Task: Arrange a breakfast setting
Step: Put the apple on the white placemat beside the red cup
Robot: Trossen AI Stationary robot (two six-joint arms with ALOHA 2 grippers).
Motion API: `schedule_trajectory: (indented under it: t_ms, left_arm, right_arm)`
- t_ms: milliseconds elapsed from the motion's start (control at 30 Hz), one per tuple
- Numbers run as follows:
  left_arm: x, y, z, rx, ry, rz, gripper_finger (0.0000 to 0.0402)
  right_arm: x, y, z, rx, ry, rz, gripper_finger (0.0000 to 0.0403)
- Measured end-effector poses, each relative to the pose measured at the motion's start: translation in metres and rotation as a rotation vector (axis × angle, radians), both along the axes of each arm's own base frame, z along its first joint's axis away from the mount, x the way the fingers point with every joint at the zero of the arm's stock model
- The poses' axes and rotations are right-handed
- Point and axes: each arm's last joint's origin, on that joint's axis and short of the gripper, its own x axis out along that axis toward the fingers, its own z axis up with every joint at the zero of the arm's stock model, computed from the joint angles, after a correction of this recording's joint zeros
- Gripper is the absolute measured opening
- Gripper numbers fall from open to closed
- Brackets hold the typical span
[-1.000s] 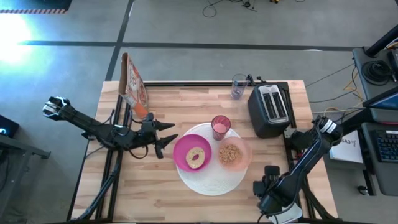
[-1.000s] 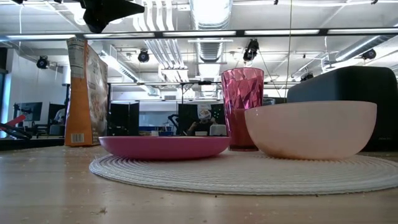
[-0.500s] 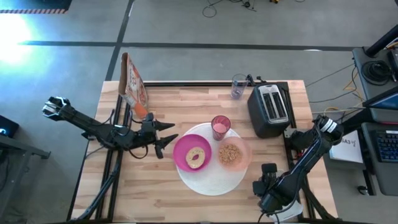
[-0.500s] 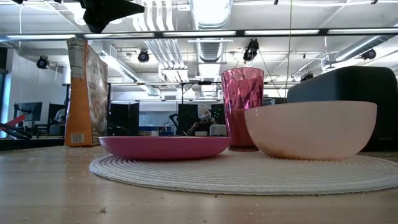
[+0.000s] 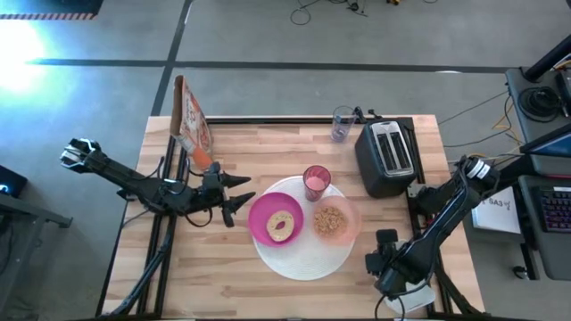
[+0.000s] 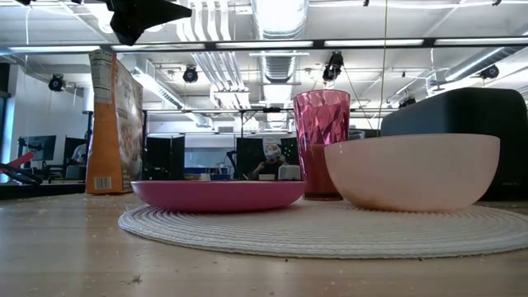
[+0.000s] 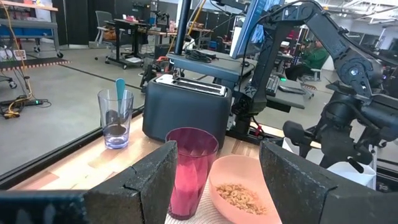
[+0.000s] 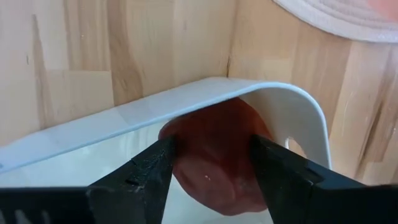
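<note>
The red fruit (image 8: 214, 155) ends just above the bottom edge of the right wrist view, and the tray (image 8: 273, 106) rim hides its top. From above, the right gripper (image 5: 399, 287) covers the fruit. The bagel and cereal are hidden in the low view

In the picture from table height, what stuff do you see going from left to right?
Tall orange cereal box → shallow magenta plate → faceted pink tumbler → pale peach bowl → black toaster.

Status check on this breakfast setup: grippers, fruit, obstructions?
Left gripper open, waiting beside magenta plate. Right gripper straddling red fruit in white tray, grip unconfirmed. Nothing blocking.
</note>
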Motion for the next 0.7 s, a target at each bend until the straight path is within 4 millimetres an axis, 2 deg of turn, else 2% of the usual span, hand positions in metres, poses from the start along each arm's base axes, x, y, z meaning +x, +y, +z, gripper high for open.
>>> schedule_trajectory:
  t_ms: [400, 533, 700]
  left_arm:
    - [0.000, 0.000, 0.000, 0.000, 0.000, 0.000, 0.0213]
    - [0.000, 0.000, 0.000, 0.000, 0.000, 0.000, 0.0213]
    - [0.000, 0.000, 0.000, 0.000, -0.001, 0.000, 0.0213]
  right_arm:
    - [0.002, 0.001, 0.000, 0.005, -0.035, 0.038, 0.0118]
    - [0.003, 0.002, 0.005, 0.011, -0.045, 0.001, 0.0124]
    - [0.004, 0.004, 0.014, 0.030, -0.065, -0.030, 0.0167]
